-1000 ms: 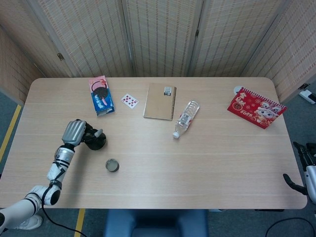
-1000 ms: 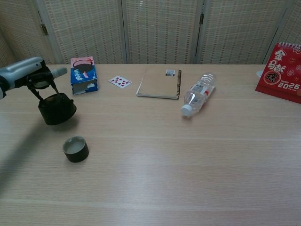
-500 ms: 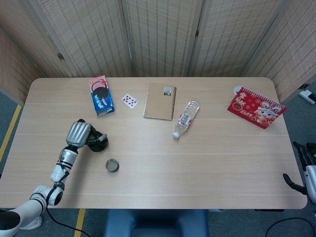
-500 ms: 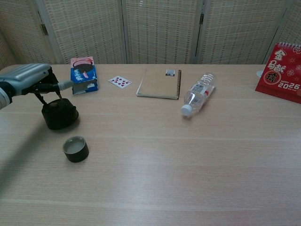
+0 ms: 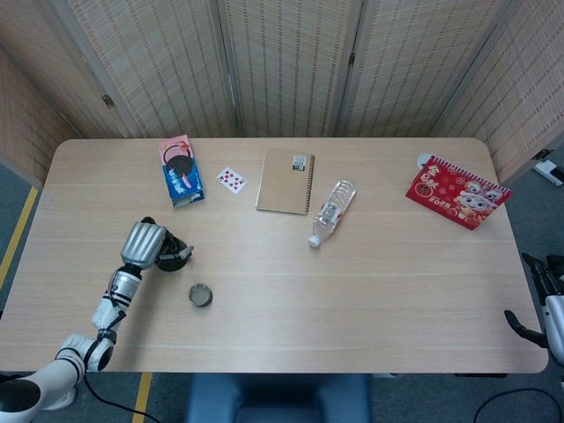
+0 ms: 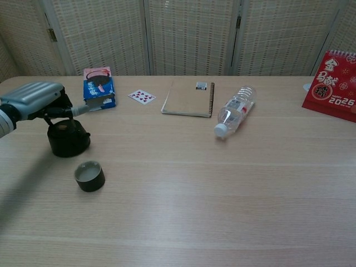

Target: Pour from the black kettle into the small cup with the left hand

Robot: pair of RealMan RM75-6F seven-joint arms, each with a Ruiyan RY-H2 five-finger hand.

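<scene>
My left hand (image 6: 34, 100) grips the black kettle (image 6: 68, 138) by its top handle, fingers closed over it. I see the kettle upright on the surface (image 6: 222, 189), with the small cup (image 6: 89, 176) just beside it, nearer me. My right hand (image 5: 538, 300) hangs off the surface edge; its state I cannot tell.

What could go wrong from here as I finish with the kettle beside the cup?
The left robot hand sits on top of the black kettle, hiding its handle, so a snagged finger could tip it when releasing. The small cup stands close in front and appears empty; a low withdrawal might knock it over.
</scene>
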